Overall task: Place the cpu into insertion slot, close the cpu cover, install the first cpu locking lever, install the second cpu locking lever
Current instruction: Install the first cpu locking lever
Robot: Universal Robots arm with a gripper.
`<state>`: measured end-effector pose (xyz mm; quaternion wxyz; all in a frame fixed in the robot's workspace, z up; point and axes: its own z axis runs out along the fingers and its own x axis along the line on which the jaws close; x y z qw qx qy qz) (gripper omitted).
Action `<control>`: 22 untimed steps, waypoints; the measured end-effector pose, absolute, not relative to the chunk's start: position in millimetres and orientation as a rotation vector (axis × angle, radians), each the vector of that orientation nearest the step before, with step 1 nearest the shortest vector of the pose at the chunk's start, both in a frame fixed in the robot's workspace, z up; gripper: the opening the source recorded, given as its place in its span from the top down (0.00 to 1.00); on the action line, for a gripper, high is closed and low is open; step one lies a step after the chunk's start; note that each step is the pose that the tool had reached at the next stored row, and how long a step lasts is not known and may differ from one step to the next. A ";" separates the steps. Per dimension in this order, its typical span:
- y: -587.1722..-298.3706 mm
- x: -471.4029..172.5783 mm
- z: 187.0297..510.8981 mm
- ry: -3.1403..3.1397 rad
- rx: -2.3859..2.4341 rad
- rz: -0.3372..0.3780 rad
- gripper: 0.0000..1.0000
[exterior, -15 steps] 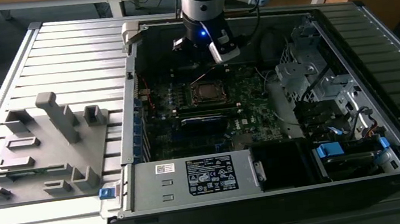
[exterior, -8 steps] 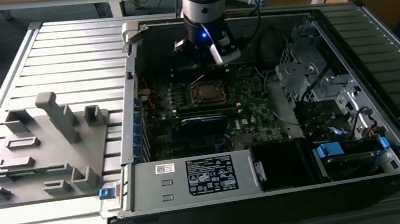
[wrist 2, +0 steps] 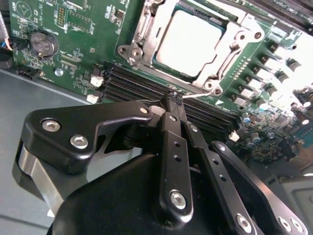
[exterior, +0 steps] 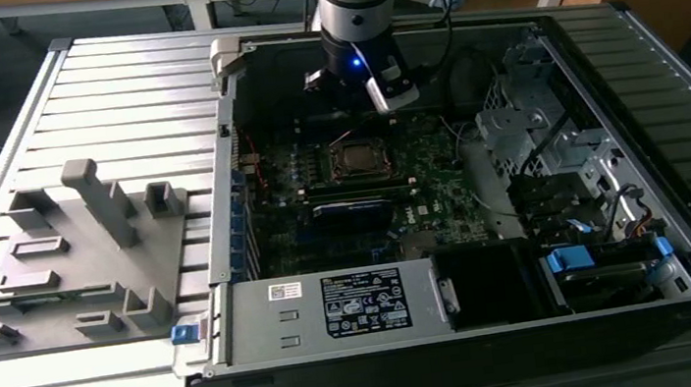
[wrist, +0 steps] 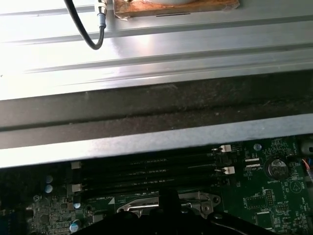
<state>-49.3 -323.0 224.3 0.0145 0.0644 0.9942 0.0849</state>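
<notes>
With the cpu (wrist 2: 190,41) seated under the closed cpu cover (wrist 2: 146,36), the pinched-shut, empty claw (wrist 2: 172,98) seemingly works a locking lever (wrist 2: 195,94).

The case (exterior: 675,301) lies open on top, so the board (wrist 2: 73,34) can be reached from above. The arm (exterior: 357,14) stands over the far part of the opening, its gripper (wrist 2: 172,100) with fingers pressed together just beside the socket (wrist 2: 195,44), above the memory slots (wrist 2: 132,85). The drive cage (exterior: 536,130) crowds the exterior view's right, and the power supply (exterior: 333,306) blocks the near side. Case walls hem in the board. A grey fixture (exterior: 76,256) stands outside, close by on the table (exterior: 108,84).
</notes>
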 end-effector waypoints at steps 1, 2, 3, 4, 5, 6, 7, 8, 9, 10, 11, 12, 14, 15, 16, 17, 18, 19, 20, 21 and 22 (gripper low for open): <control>-323.0 -49.3 224.3 3.095 0.201 0.264 0.89; -323.0 -49.2 224.3 3.095 0.201 0.264 0.89; -322.9 -49.2 224.2 3.095 0.201 0.264 0.89; -322.9 -49.1 224.2 3.095 0.201 0.264 0.89; -322.8 -49.0 223.8 3.095 0.201 0.264 0.89; -322.8 -49.1 223.2 3.094 0.205 0.264 0.89; -322.9 -49.3 222.4 3.093 0.216 0.264 0.89; -322.9 -49.3 221.5 3.091 0.236 0.263 0.89; -322.9 -49.3 220.7 3.087 0.263 0.263 0.89; -322.9 -49.4 219.9 3.083 0.291 0.262 0.89; -322.9 -49.3 219.0 3.078 0.321 0.262 0.89; -322.9 -49.4 218.3 3.074 0.349 0.261 0.89; -322.9 -49.4 217.4 3.065 0.401 0.260 0.89; -322.8 -49.4 217.0 3.061 0.421 0.259 0.89; -322.6 -49.4 216.7 3.057 0.440 0.258 0.89; -322.3 -49.4 216.3 3.054 0.456 0.258 0.89; -322.0 -49.4 216.0 3.051 0.470 0.258 0.89; -321.6 -49.4 215.7 3.048 0.483 0.258 0.89; -321.1 -49.4 215.5 3.046 0.495 0.257 0.89; -320.6 -49.4 215.2 3.043 0.506 0.257 0.89; -320.1 -49.4 215.0 3.041 0.517 0.257 0.89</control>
